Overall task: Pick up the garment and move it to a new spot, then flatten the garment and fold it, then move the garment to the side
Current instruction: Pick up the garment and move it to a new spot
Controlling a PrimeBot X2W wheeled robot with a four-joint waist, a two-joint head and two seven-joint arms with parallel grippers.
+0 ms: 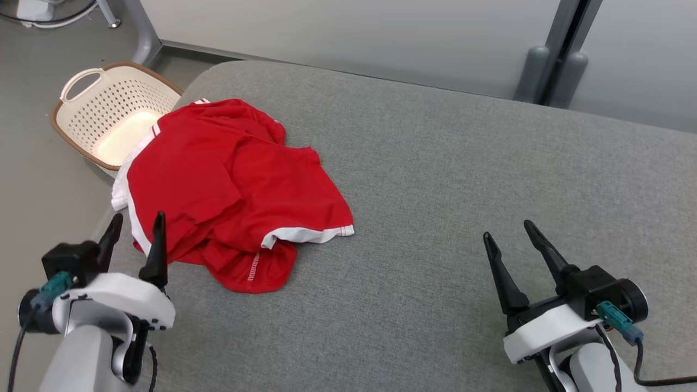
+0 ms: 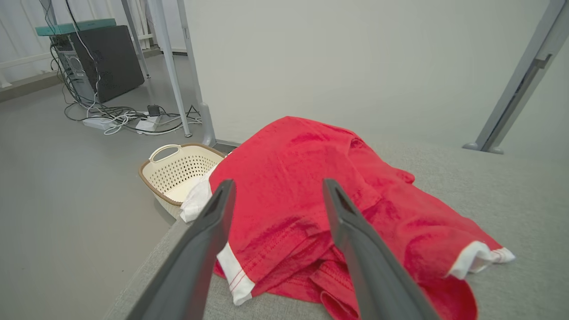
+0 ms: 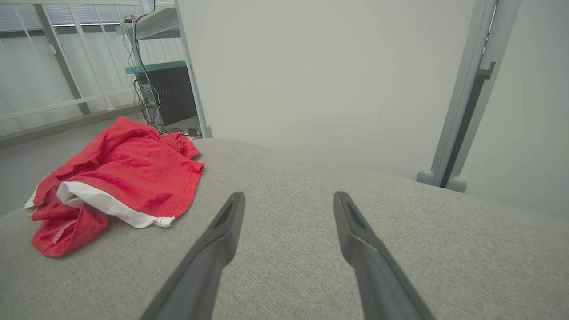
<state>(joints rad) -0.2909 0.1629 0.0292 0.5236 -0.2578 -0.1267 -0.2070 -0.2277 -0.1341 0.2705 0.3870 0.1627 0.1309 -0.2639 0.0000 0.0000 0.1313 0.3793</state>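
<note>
The left tool (image 1: pixel 138 218) is held low over the near left edge of the tabletop (image 1: pixel 463 163), on a pale forearm that rises from the lower left of the head view. Its two long dark fingers point away from the robot and stand wide apart, with nothing clamped between them. In the left wrist view the same tool (image 2: pixel 279 182) is aimed straight at the garment (image 2: pixel 293 155), whose near edge lies just beyond and beneath the fingertips; whether cloth is touched cannot be told. The right tool (image 1: pixel 507 229) is held at the lower right, well apart from the garment, above bare grey fabric. Its fingers are likewise spread wide and empty, tilted slightly toward the left, and in the right wrist view they (image 3: pixel 289 194) are seen pointing across the open tabletop. The garment (image 1: pixel 218 185) is a red piece with white trim, left in a crumpled, uneven heap on the left part of the tabletop, close to its rounded far left corner. Several folds are stacked over one another. A white-edged cuff is turned out toward the right on the near side, and a rounded red flap with a line of pale stitching is pushed out nearest the robot. Along the left side a white-bordered edge is draped over the rim of the tabletop. A cream perforated basket (image 1: pixel 117 103) with a brown rim is set on the floor (image 1: pixel 32 179) just beside that corner.
</note>
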